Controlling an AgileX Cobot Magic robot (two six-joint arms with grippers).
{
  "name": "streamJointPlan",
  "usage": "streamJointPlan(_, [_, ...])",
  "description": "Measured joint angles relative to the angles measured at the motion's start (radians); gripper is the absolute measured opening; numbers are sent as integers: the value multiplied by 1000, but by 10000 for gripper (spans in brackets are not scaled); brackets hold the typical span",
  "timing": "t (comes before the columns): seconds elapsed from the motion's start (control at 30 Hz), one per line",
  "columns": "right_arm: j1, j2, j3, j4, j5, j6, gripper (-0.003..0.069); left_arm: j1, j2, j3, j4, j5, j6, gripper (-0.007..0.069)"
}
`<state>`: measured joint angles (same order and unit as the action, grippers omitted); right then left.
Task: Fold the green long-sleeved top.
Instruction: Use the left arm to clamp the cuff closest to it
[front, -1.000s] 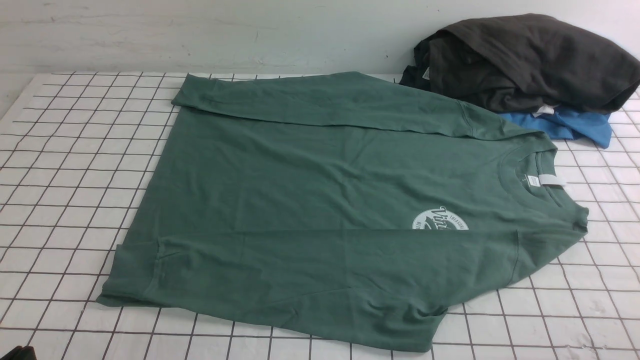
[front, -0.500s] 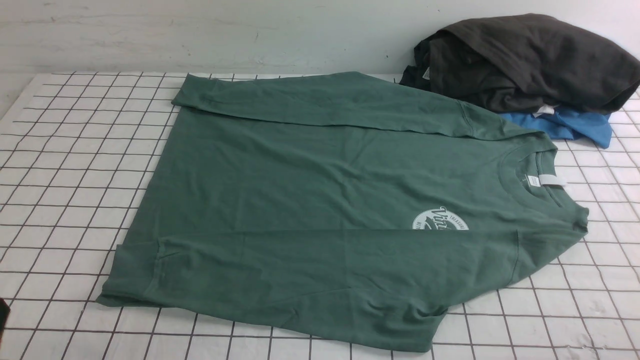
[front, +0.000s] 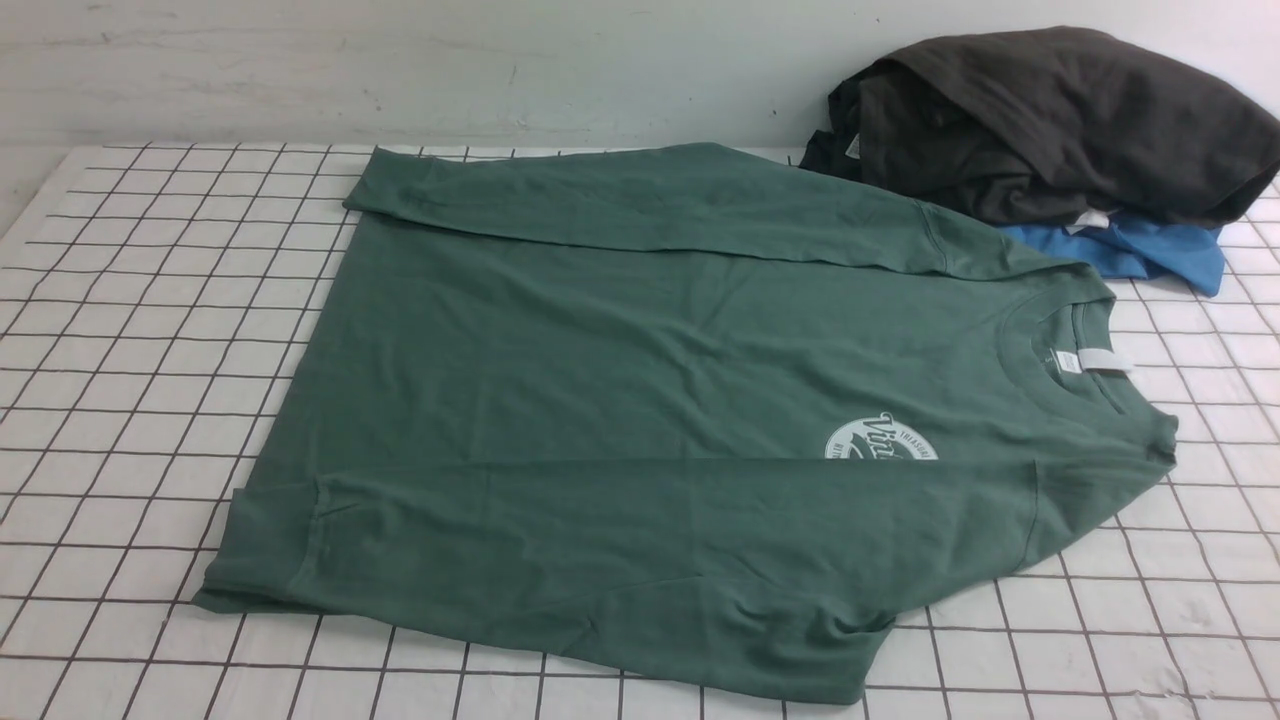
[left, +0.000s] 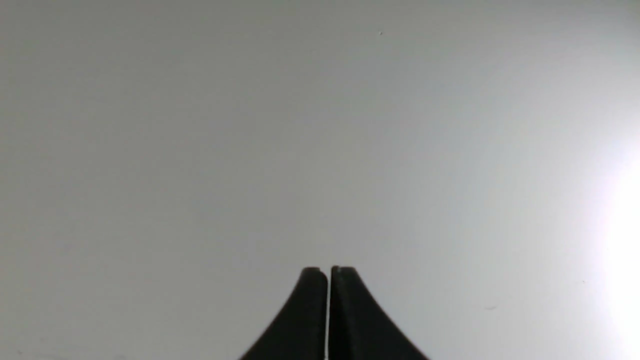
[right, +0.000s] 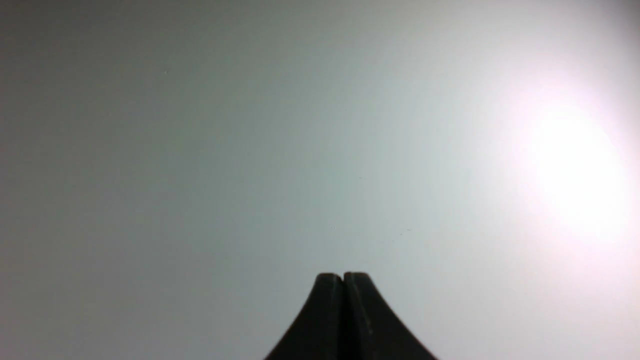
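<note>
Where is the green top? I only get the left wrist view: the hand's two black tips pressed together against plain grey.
Observer: In the front view the green long-sleeved top lies flat on the gridded table, with both sleeves folded across its body.
Operator: Is the other hand anywhere near it?
Observer: No arm shows in the front view. The right wrist view shows the right hand shut and empty, also against plain grey.
</note>
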<state>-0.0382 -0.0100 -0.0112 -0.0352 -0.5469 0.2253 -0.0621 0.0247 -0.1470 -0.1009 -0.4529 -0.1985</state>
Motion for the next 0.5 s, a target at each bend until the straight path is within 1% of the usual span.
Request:
streamJointPlan(0.03, [0,7,-41,2,42,-6,-15,0,41,-78,-1,93,-3,-8])
streamJointPlan(0.1, [0,61,-162,2,158,-39,-15,0,185,-245,6,278,29,-8])
streamJointPlan(0.17, [0,145,-274,1,295,-90,-15,0,317,-367,14,386,62,-8])
streamJointPlan(0.27, [0,294,-398,-8,506,-155,-14,0,528,-486,18,527,84,-8])
streamJointPlan(0.33, [0,413,-466,-9,673,-166,-13,0,673,-571,19,676,93,-8])
streamJointPlan(0.37, [0,425,-473,-7,692,-166,-13,0,687,-578,19,676,94,-8])
streamJointPlan(0.4, [0,532,-524,11,853,-170,-13,0,809,-639,19,840,107,-8])
streamJointPlan(0.5, [0,681,-603,76,1135,-209,-13,0,968,-701,11,1015,141,-8])
